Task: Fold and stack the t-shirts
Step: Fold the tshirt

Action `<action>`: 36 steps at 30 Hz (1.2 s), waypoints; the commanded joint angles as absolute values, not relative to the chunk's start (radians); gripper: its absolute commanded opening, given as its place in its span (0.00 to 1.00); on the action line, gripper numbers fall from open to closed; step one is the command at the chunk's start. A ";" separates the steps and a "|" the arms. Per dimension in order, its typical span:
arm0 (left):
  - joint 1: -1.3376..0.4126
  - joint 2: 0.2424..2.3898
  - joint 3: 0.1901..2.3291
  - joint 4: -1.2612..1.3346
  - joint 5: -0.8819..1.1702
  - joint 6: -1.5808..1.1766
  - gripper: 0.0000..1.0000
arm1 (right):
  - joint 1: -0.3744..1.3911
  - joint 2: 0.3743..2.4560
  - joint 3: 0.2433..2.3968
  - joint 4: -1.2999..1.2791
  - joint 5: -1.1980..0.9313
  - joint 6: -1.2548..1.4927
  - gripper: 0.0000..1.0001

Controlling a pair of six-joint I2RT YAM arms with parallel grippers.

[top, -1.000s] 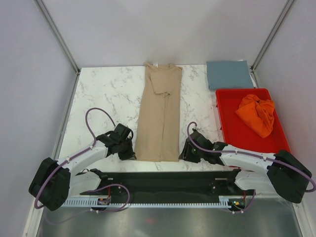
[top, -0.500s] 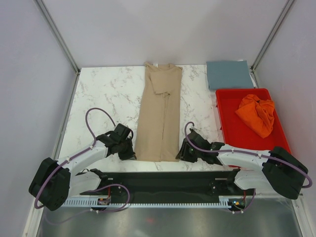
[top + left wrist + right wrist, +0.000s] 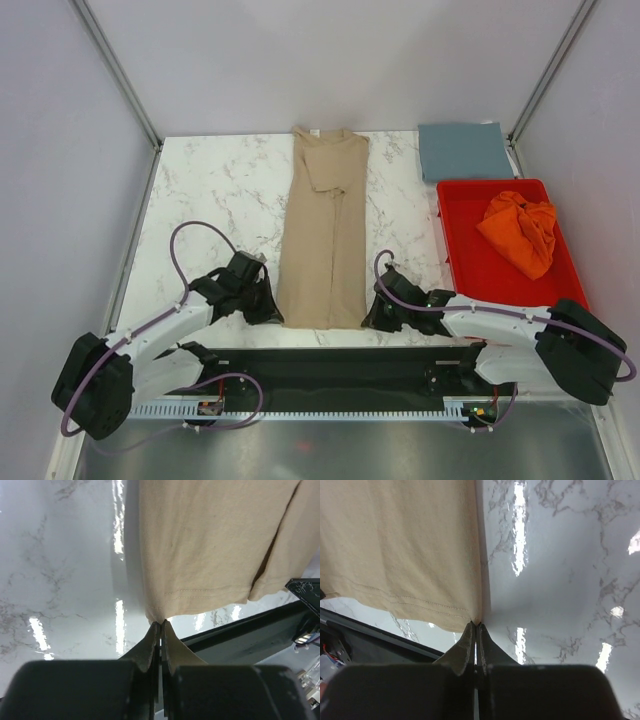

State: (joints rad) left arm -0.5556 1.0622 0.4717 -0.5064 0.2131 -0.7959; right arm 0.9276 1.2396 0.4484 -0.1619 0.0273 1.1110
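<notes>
Here, on the white marble table (image 3: 210,190), we see the left gripper (image 3: 270,312) low at the near edge, its jaws pressed together on the near left hem corner of the tan t-shirt (image 3: 325,235). In the left wrist view that corner is pinched at the fingertips (image 3: 156,630). The tan t-shirt lies flat in a long narrow strip down the middle of the table, from far edge to near edge. At its near right corner the right gripper (image 3: 372,318) is likewise clamped on the hem. At the far right corner we see a folded blue-grey t-shirt (image 3: 463,150). Just nearer, along the right edge, a red tray (image 3: 447,250) holds a crumpled orange t-shirt (image 3: 520,230).
</notes>
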 commanded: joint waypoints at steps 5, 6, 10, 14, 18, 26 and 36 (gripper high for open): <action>-0.621 0.931 0.448 -0.482 0.313 -0.877 0.02 | 0.937 1.060 0.425 -0.371 0.037 1.101 0.00; -0.638 0.922 0.443 -0.480 0.310 -0.911 0.02 | 0.937 1.016 0.419 -0.406 0.038 1.101 0.00; -0.767 0.902 0.420 -0.480 0.272 -0.991 0.02 | 0.937 0.928 0.403 -0.460 0.035 1.111 0.00; -0.834 0.876 0.408 -0.480 0.236 -1.072 0.02 | 0.946 0.873 0.393 -0.514 0.023 1.121 0.00; -0.864 0.890 0.399 -0.476 0.215 -1.100 0.02 | 0.954 0.822 0.396 -0.568 0.029 1.114 0.00; -0.795 1.024 0.509 -0.440 0.233 -1.025 0.02 | 0.948 0.993 0.567 -0.574 0.123 0.965 0.00; -0.531 1.281 0.760 -0.436 0.348 -0.856 0.02 | 0.730 1.298 0.811 -0.511 0.003 0.709 0.00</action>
State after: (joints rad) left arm -0.5991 1.2270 0.6567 -0.4641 0.2981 -0.9463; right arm 0.7952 1.2564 0.7353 -0.5350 0.0364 0.8310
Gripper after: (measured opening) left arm 0.031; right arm 0.010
